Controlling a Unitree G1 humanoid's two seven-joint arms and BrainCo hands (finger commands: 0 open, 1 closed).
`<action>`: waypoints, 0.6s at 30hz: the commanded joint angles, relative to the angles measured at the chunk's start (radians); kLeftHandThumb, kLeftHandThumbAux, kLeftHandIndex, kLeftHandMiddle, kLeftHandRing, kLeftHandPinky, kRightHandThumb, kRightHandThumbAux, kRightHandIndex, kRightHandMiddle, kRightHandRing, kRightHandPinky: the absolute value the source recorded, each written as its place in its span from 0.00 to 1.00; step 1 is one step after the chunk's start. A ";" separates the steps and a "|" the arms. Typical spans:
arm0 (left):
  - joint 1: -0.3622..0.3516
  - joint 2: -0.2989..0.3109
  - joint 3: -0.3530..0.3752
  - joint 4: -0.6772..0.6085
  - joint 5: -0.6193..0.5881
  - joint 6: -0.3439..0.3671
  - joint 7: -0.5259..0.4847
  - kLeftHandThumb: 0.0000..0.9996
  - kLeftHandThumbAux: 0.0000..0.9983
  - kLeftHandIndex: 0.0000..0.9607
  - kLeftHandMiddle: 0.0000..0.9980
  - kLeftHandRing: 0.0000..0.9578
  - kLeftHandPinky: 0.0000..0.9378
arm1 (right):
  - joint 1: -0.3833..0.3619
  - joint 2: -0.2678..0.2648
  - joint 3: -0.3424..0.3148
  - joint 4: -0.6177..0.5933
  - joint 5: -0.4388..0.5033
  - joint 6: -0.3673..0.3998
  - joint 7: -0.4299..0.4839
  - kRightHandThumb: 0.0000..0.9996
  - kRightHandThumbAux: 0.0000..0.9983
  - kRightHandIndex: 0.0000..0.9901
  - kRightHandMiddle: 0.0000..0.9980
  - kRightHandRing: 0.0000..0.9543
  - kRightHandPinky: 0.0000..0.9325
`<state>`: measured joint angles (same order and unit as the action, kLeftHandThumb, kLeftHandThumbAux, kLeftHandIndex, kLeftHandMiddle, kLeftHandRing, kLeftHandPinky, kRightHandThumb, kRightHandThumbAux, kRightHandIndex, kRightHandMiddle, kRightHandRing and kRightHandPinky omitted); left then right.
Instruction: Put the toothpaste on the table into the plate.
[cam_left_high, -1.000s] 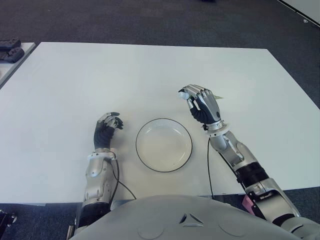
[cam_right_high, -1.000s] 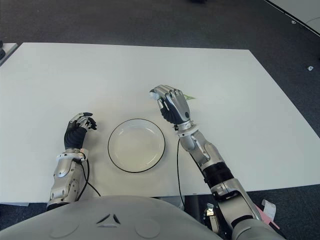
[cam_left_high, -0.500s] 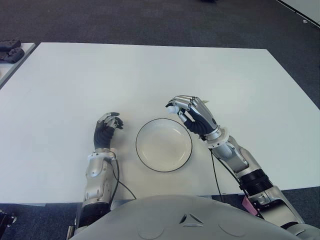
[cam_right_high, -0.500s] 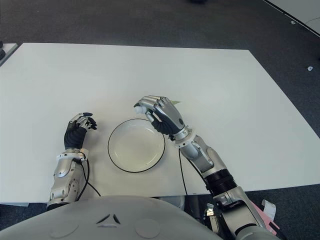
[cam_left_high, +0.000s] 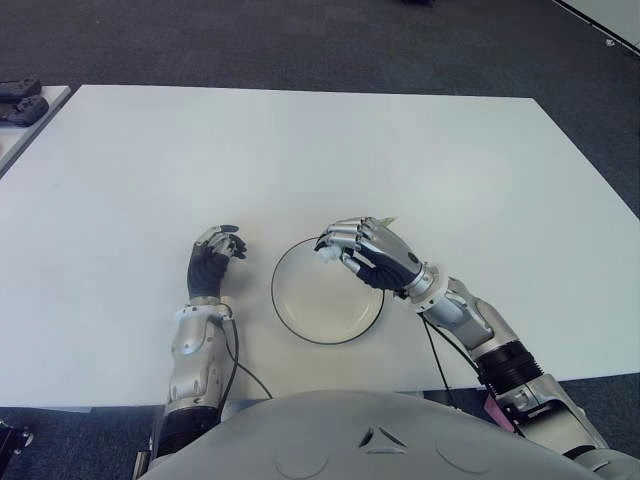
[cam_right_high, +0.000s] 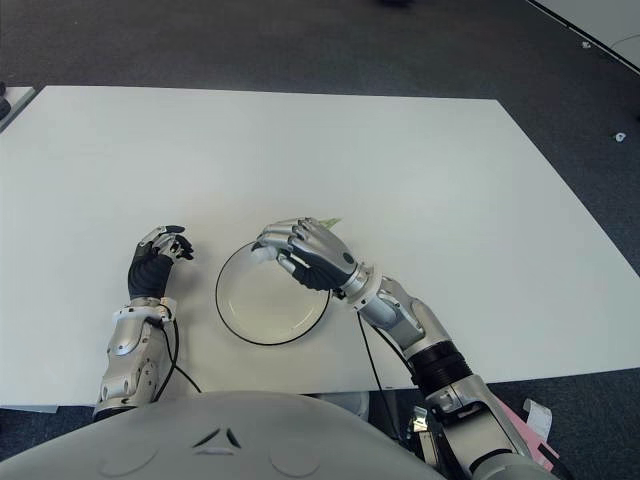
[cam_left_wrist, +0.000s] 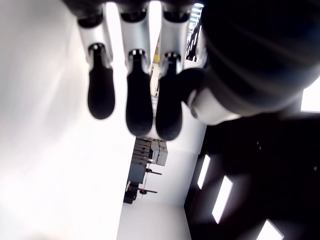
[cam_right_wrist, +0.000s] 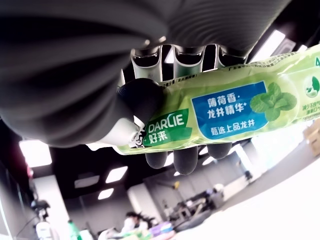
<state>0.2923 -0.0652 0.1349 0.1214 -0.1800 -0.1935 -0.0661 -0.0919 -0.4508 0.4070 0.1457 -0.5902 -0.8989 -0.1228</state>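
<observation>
My right hand (cam_left_high: 345, 251) is shut on a green toothpaste tube (cam_right_wrist: 220, 112), held over the far part of the plate (cam_left_high: 300, 320). Only the tube's white cap end and a sliver of its tail (cam_left_high: 384, 219) show past the fingers in the eye views. The right wrist view shows the tube's green label pinned between thumb and curled fingers. The plate is white with a dark rim and sits on the white table (cam_left_high: 300, 150) near my front edge. My left hand (cam_left_high: 212, 256) shows to the left of the plate, fingers curled and holding nothing.
Dark floor surrounds the table. A second pale surface with dark objects (cam_left_high: 20, 100) shows at the far left. A thin cable (cam_left_high: 430, 345) runs along my right forearm.
My right hand has carried the toothpaste leftward and toward me, from beyond the plate's right side to over the plate. The left hand has stayed still.
</observation>
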 joint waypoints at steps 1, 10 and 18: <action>0.040 -0.018 -0.005 0.051 0.009 0.077 0.032 0.71 0.72 0.45 0.60 0.61 0.61 | -0.014 -0.001 0.020 0.022 0.032 -0.008 0.072 0.95 0.66 0.40 0.50 0.59 0.73; 0.041 -0.014 -0.006 0.060 0.004 0.063 0.015 0.71 0.72 0.45 0.60 0.61 0.62 | -0.023 0.008 0.061 0.066 0.024 0.007 0.176 0.95 0.66 0.40 0.50 0.59 0.75; 0.046 -0.021 -0.003 0.043 -0.001 0.081 0.026 0.71 0.72 0.45 0.60 0.60 0.61 | -0.030 0.021 0.065 0.076 0.019 0.052 0.243 0.95 0.66 0.39 0.50 0.59 0.74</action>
<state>0.2931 -0.0654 0.1351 0.1176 -0.1798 -0.1881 -0.0656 -0.1078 -0.4362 0.4639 0.2076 -0.5628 -0.8743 0.0937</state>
